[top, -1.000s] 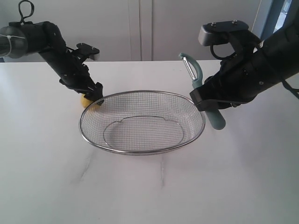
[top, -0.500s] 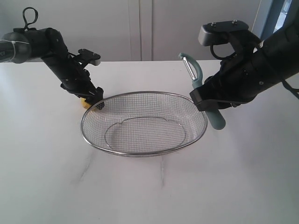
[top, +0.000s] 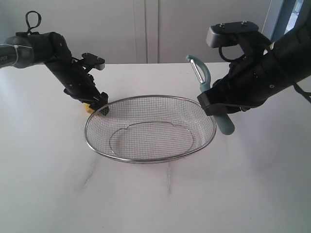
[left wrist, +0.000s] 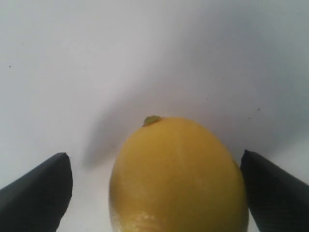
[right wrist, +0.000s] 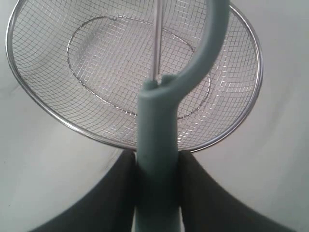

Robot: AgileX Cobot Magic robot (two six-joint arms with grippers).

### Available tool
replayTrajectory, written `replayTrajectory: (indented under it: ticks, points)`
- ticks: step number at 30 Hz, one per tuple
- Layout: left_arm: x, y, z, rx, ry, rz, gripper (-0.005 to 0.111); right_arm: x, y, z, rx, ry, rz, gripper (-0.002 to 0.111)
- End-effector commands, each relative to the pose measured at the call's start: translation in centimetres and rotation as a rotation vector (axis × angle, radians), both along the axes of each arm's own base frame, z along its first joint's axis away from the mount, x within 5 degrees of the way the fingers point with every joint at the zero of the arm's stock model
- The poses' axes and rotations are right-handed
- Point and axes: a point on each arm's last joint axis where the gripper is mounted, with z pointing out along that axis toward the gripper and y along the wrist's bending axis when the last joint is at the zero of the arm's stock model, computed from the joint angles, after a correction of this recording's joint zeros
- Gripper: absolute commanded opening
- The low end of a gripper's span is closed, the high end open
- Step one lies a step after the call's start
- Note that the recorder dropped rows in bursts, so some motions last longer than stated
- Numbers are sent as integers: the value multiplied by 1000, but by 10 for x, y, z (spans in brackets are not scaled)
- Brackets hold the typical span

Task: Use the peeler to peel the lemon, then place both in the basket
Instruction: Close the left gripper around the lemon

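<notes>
One lemon [left wrist: 178, 179] inside the spread left end effector [left wrist: 154, 157], beside the basket [top: 146, 161].

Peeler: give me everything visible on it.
Pale teal peeler, plastic-looking, with a thick rounded handle, a looped head and a thin metal blade. The right gripper is shut on the handle, clamping it from both sides. It is held head up, slightly tilted, with the handle end poking out below the gripper, just beside the wire basket. Contact with the rim is unclear.

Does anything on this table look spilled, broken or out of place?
Nothing stands out. The silver wire-mesh basket sits level and empty, the small yellow lemon lies whole beside it inside the open left gripper, and the right gripper holds the teal-green peeler.
</notes>
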Motion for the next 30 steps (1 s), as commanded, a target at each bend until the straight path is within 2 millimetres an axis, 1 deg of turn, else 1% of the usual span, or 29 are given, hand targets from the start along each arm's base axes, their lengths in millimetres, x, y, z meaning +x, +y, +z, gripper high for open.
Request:
replayTrajectory:
  ticks: [1, 4, 11, 14, 16, 21, 24, 27, 30]
  points:
    - [-1, -4, 2, -12, 1, -2, 94, 2, -1, 3, 11, -13, -14, 0]
    - [-1, -4, 2, -12, 1, -2, 94, 2, -1, 3, 11, -13, -14, 0]
    - [-1, -4, -5, -3, 19, -5, 94, 2, -1, 3, 9, -14, -13, 0]
    - [0, -4, -5, -4, 17, -4, 91, 2, -1, 3, 9, -14, -13, 0]
    - [0, -4, -5, -4, 17, -4, 86, 2, -1, 3, 9, -14, -13, 0]
    - [0, -3, -5, 5, 14, -8, 67, 2, -1, 3, 9, -14, -13, 0]
    - [0, 0, -6, 47, 3, -21, 48, 2, -1, 3, 9, -14, -13, 0]
    - [-1, 4, -2, 99, -4, -38, 26, 2, -1, 3, 9, -14, -13, 0]
    - [-2, 7, 12, 120, -29, -46, 5, 2, -1, 3, 9, -14, -13, 0]
